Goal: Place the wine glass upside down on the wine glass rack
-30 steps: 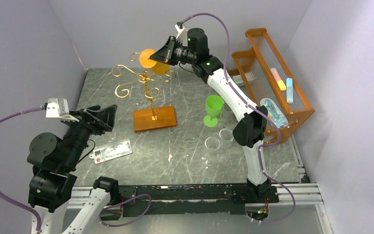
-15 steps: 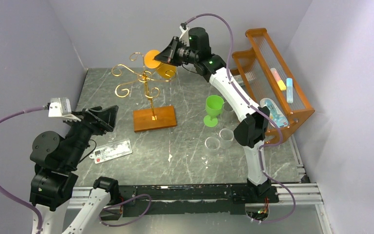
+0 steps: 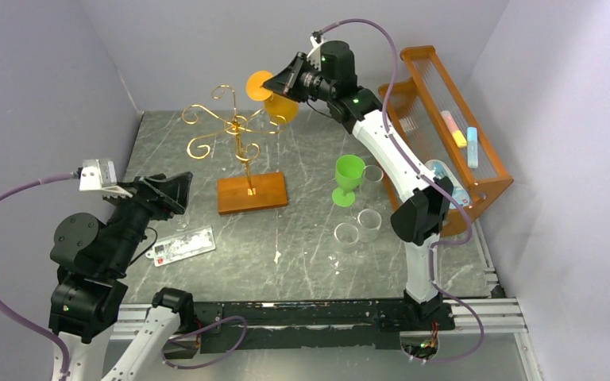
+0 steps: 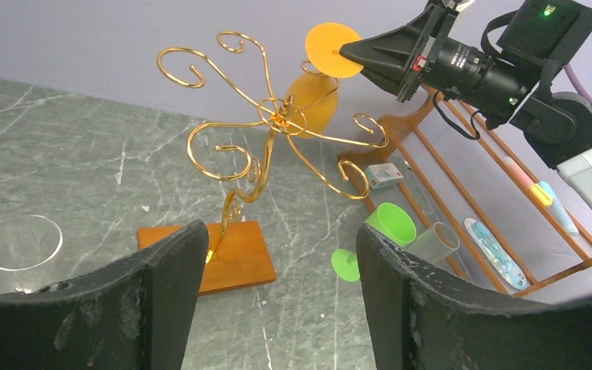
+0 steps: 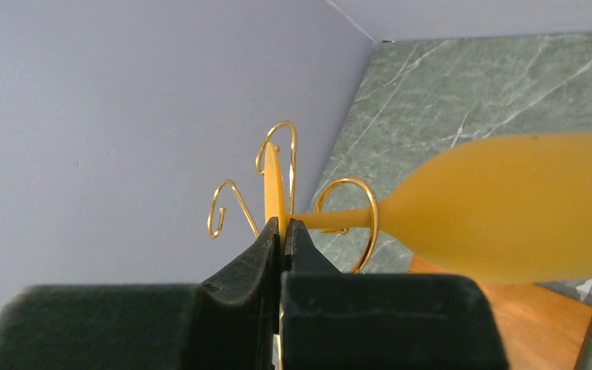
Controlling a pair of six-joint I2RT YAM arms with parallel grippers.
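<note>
The orange wine glass (image 3: 282, 107) hangs upside down and tilted, with its round foot (image 3: 259, 82) uppermost. My right gripper (image 3: 286, 79) is shut on the edge of that foot, high at the back, just right of the rack's top. The wine glass rack (image 3: 234, 127) is gold wire with scroll arms on an orange-brown wooden base (image 3: 252, 193). In the right wrist view the gripper (image 5: 284, 227) pinches the foot, the bowl (image 5: 509, 208) lies to the right, and a gold curl (image 5: 370, 208) lines up with the stem; I cannot tell if they touch. My left gripper (image 4: 280, 239) is open and empty, high at the left (image 3: 167, 190).
A green wine glass (image 3: 348, 178) stands right of the base, with clear cups (image 3: 346, 234) near it. A large orange slatted shelf (image 3: 445, 135) holding small items fills the right side. A flat packet (image 3: 181, 244) and a clear cup (image 4: 19, 243) lie near my left gripper.
My right gripper has carried the orange wine glass to the right and a little upward, away from the rack's centre. The left arm has barely moved.
</note>
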